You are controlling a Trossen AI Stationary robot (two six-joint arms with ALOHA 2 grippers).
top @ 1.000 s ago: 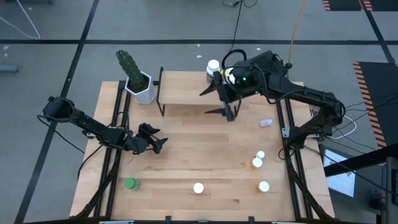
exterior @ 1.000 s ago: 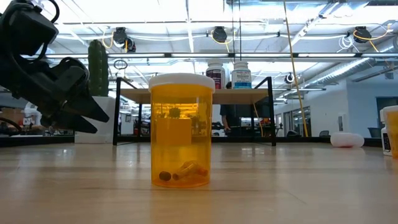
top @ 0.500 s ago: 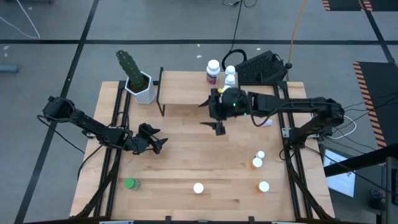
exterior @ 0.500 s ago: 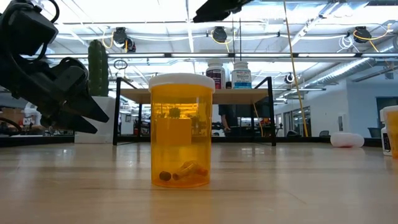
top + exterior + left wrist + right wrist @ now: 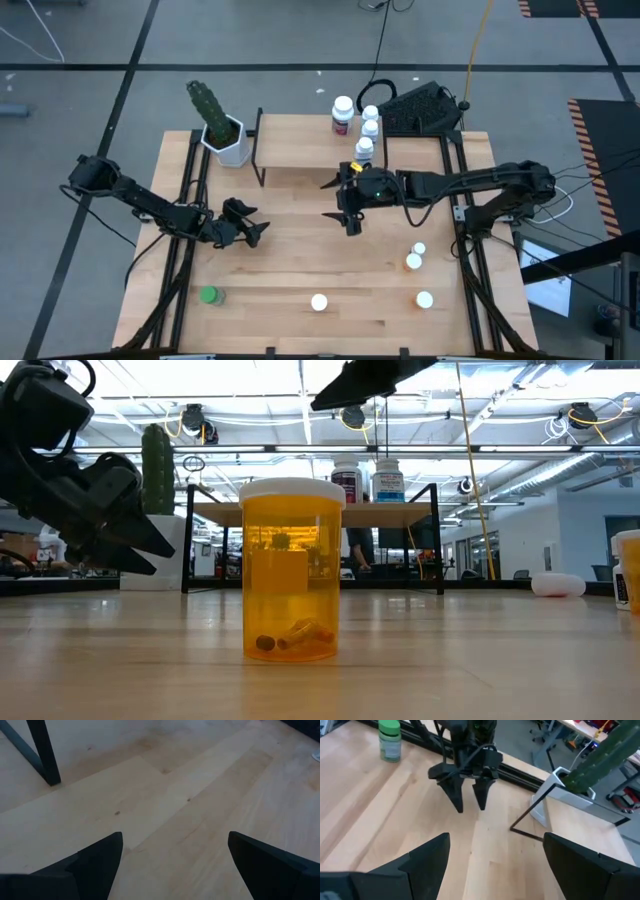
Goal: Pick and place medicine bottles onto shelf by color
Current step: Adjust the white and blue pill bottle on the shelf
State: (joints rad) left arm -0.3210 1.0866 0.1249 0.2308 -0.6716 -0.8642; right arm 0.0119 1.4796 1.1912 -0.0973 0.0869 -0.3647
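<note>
Right gripper point(image 5: 347, 205) hangs empty, jaws apart, mid-table before the shelf point(image 5: 300, 150) holding four bottles point(image 5: 343, 110); left gripper point(image 5: 250, 228) waits open; orange bottle point(image 5: 413, 262) seems next

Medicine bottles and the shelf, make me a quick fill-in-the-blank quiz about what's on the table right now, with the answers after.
1. The number of medicine bottles standing on the shelf in the high view is ____.
2. The green bottle stands on the table on the side of the ____ arm.
3. The right gripper hangs above the table with its fingers ____.
4. The plant in the white pot beside the shelf is a ____.

Missing words: four; left; open; cactus
</note>
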